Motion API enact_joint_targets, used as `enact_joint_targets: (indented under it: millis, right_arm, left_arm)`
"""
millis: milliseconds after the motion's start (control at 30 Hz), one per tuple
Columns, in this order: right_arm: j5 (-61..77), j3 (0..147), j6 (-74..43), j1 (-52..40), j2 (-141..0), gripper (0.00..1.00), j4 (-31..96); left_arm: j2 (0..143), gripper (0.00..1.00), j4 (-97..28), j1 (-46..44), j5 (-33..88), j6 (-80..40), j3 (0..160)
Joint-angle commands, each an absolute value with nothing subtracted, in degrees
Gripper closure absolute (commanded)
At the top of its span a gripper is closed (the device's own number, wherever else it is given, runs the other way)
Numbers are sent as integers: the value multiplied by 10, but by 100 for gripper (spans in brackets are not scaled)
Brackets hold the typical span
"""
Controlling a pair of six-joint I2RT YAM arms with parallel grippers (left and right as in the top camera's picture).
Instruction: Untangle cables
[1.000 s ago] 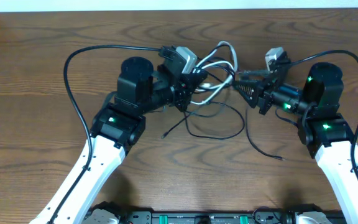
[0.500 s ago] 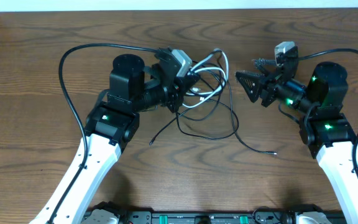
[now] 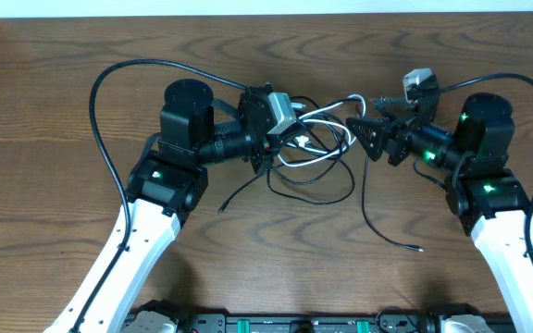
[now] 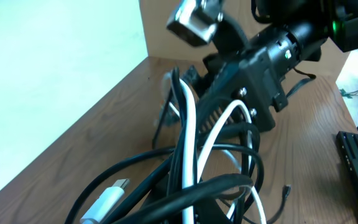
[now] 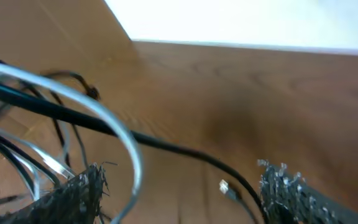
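In the overhead view, the cables [image 3: 317,153] are seen bunched in a tangle at the middle of the tabletop [image 3: 63,92], between the two arms. The left pincer [image 3: 288,139] is turned toward the tangle from the left and is closed on its left edge, where white and black strands are gathered. The right pincer [image 3: 361,137] is pointed at the tangle from the right, with its fingers spread apart. One black strand is trailed away toward the near right, and its free end [image 3: 419,248] is laid on the wood. Another thin end [image 3: 220,211] is laid out toward the near left.

In the left wrist view, the cables are seen close up, lifted off the wood. A white strand [image 4: 188,134] is crossed by several black loops, and a white plug [image 4: 104,199] is shown low on the left. The left pincer's own fingers are hidden by the bundle.

In the right wrist view, the two fingers [image 5: 73,196] are held wide apart. A black strand [image 5: 185,155] and a pale loop [image 5: 114,121] are passed through the gap, touching neither finger.
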State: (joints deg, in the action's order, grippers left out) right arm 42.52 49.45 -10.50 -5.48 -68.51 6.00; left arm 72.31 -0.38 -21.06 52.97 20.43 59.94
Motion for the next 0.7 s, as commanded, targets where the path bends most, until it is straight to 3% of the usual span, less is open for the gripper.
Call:
enact_joint_targets:
  millis: [0,233,433,667]
  right_arm:
    - [353,497,-107,-53,-694,22,105]
    - [107,497,-107,-53,-717,19,267]
    - [49,497,-107,-53,-731,15,308]
    - [-176,497,-107,-46,-735,12,394]
  left_arm:
    - [718,92,11,-210,550,214,602]
    - [718,92,36,-209,550,214,602]
    - [718,92,51,-209,548,214,602]
    - [718,92,52,-203,541,214,602]
